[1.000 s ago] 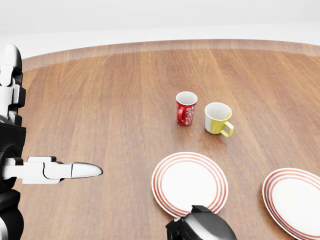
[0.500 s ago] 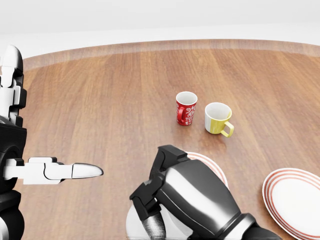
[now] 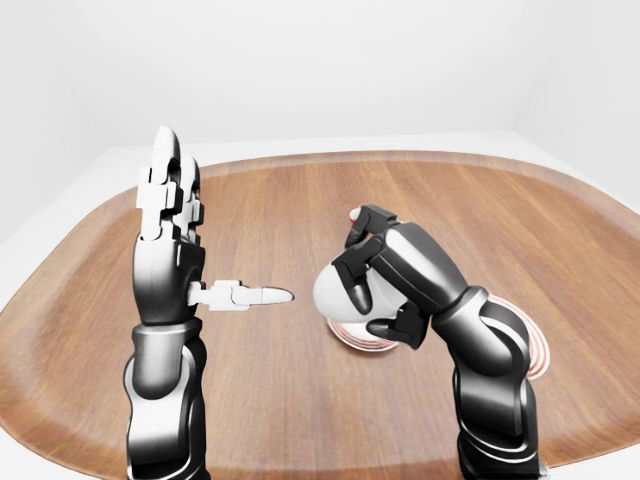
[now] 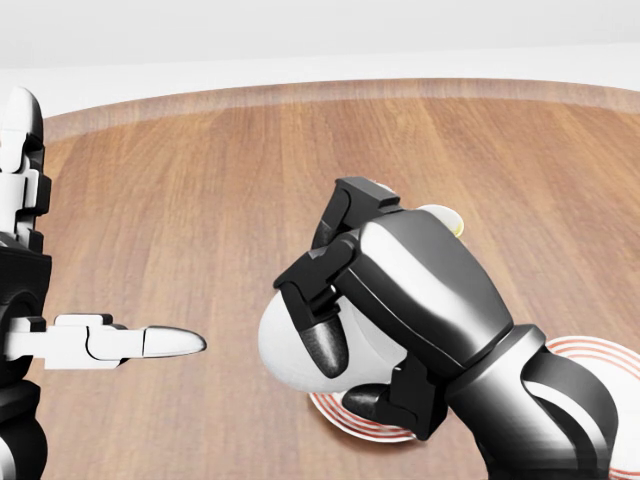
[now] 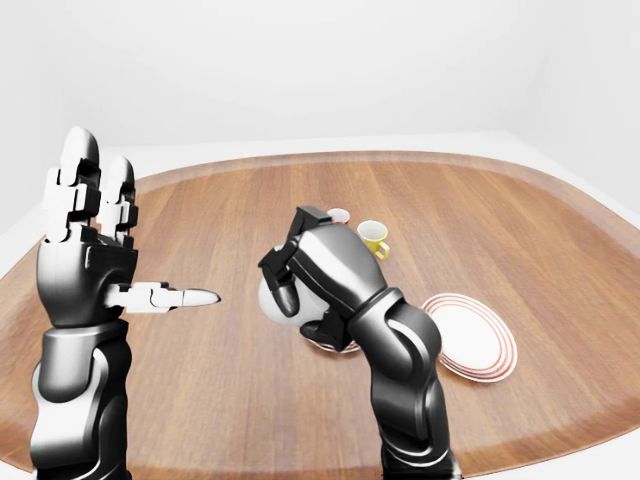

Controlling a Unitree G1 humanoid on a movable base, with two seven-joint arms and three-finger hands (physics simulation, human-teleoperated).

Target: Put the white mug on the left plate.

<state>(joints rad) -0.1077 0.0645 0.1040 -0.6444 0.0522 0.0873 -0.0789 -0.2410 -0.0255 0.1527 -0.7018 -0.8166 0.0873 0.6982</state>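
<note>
My right hand (image 4: 338,372) is shut on the white mug (image 4: 283,357), its dark fingers (image 4: 322,345) curled over the mug's rounded side. It holds the mug above the left plate (image 4: 340,419), of which only a strip of red-ringed rim shows under the hand. My left hand (image 3: 220,243) stands open at the left of the views, fingers upright and thumb pointing right, holding nothing. The mug's handle and opening are hidden.
A red patterned mug (image 5: 338,214) and a yellow mug (image 5: 373,236) stand beyond my right hand on the wooden table (image 4: 200,200). The right plate (image 5: 470,340) lies to the right of my forearm. The table's curved edge runs along the top.
My right hand has risen from the bottom of the head view with the white mug, now covering the left plate, the red mug and most of the yellow mug. The left hand has not moved.
</note>
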